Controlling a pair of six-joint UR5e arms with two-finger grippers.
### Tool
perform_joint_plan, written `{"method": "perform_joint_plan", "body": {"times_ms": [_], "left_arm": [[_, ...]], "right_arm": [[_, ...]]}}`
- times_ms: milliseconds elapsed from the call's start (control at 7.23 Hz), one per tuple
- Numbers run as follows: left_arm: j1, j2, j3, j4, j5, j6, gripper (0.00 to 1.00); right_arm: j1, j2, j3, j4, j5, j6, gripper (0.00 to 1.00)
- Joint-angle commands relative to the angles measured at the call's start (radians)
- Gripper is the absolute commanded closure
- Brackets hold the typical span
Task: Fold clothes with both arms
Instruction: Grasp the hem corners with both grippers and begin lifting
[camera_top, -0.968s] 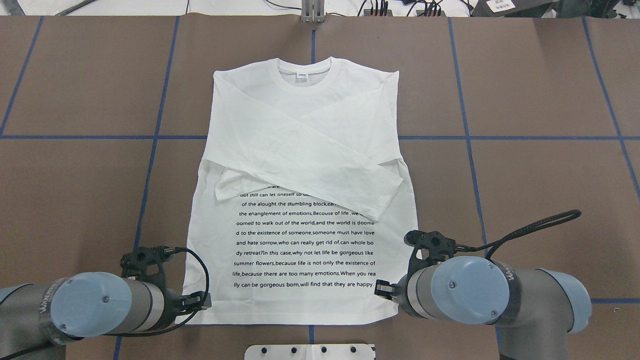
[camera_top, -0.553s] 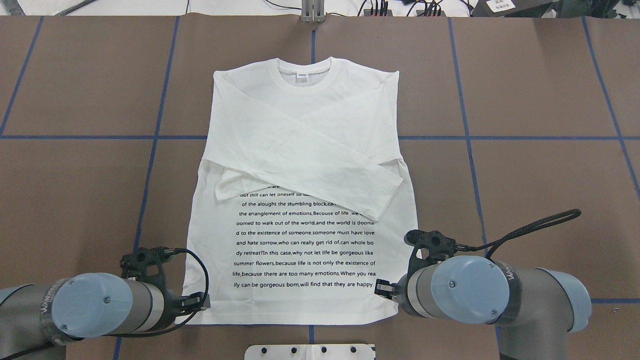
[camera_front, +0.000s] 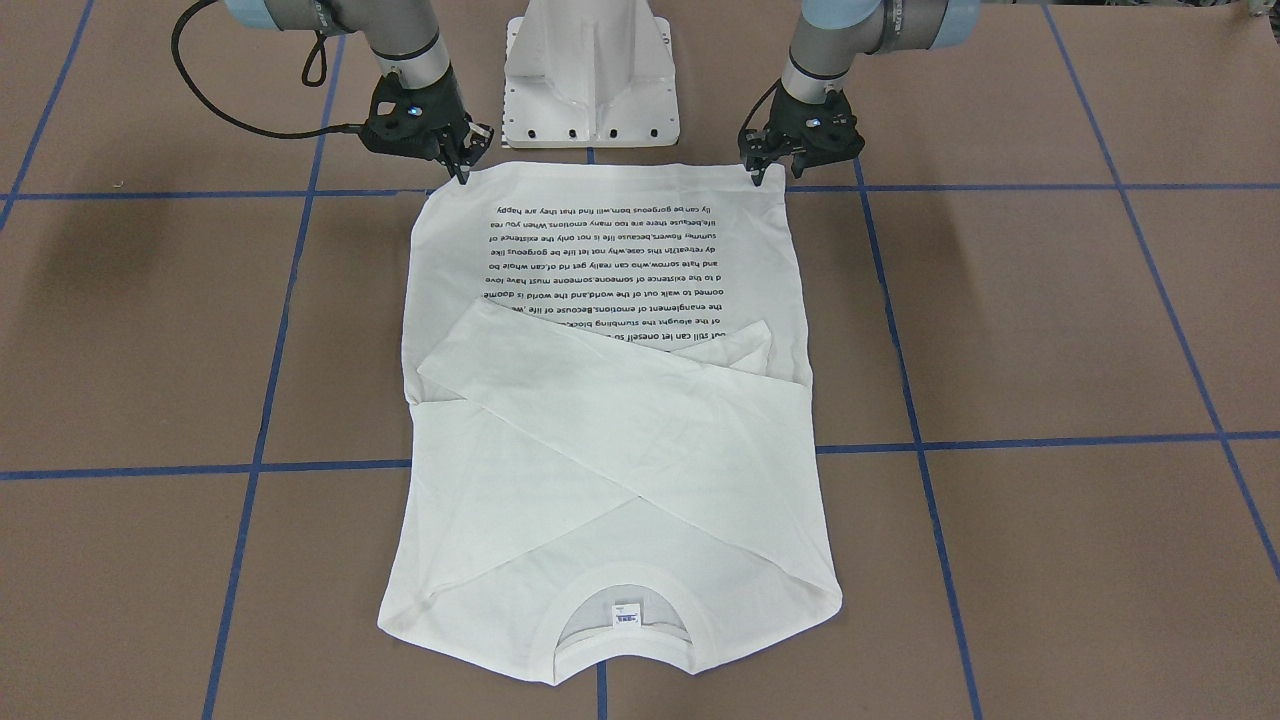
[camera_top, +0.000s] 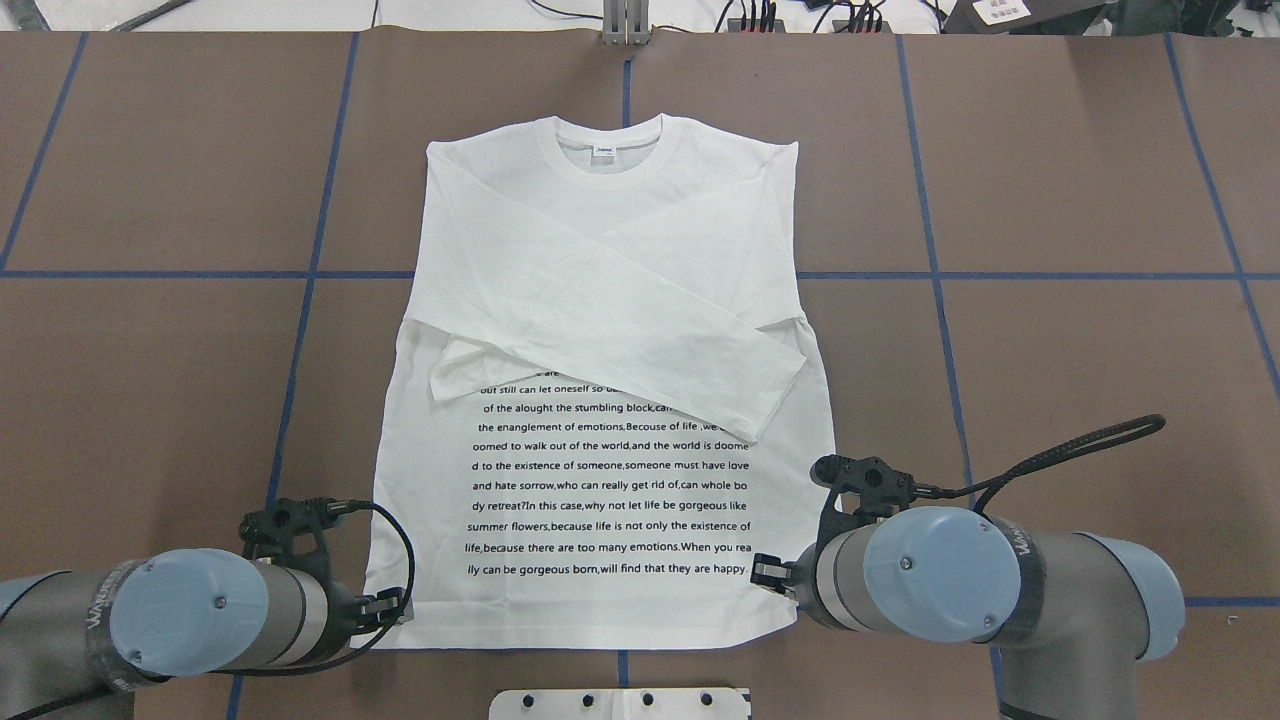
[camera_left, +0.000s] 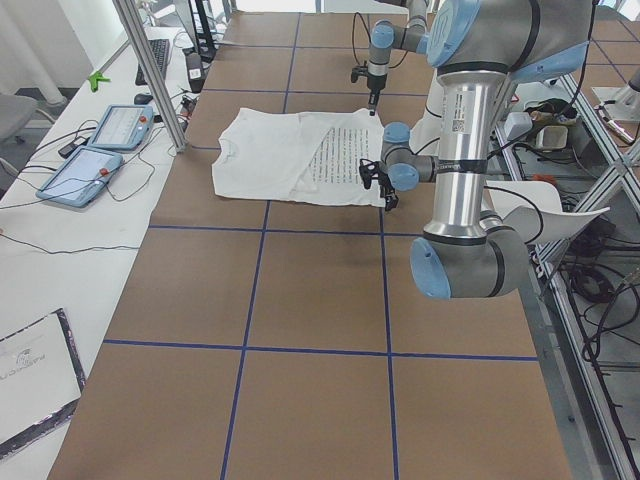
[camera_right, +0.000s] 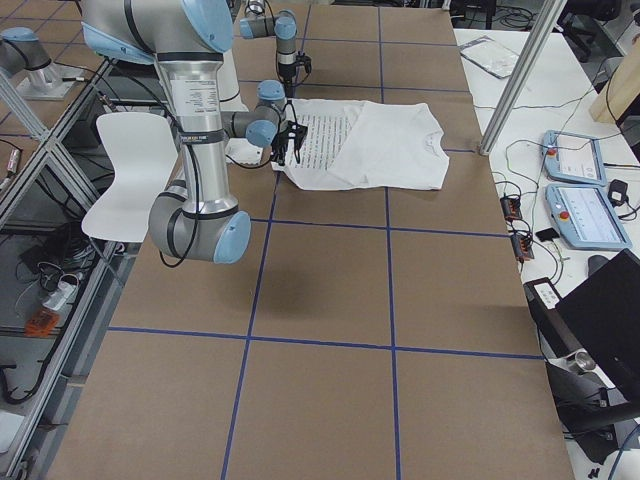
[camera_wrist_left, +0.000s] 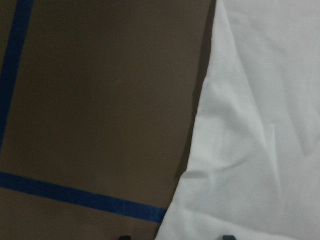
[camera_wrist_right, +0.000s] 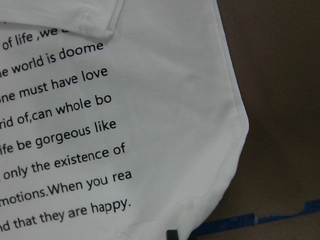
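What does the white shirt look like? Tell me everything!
The T-shirt is white, cotton-like cloth, lying flat on the brown table, neck away from the robot. Both long sleeves are folded crosswise over its chest. Black printed text fills the lower part. A small label shows inside the ribbed neck.

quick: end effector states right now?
Left end effector: open, straddling the T-shirt hem corner.
Right end effector: looks closed on the other hem corner.
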Motion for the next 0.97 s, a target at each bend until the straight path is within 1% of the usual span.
{"method": "perform_joint_plan", "body": {"times_ms": [0, 415, 830], "left_arm": [[0.000, -0.005, 0.012, 0.000, 0.000, 0.000, 0.51], [0.000, -0.012, 0.000, 0.002, -0.003, 0.000, 0.76], [0.000, -0.010, -0.017, 0.002, -0.003, 0.000, 0.89]], "right_arm": [[0.005, 0.000, 0.000, 0.000, 0.000, -0.001, 1.00], [0.009, -0.002, 0.000, 0.000, 0.000, -0.003, 1.00], [0.011, -0.003, 0.000, 0.000, 0.001, -0.003, 1.00]]}}
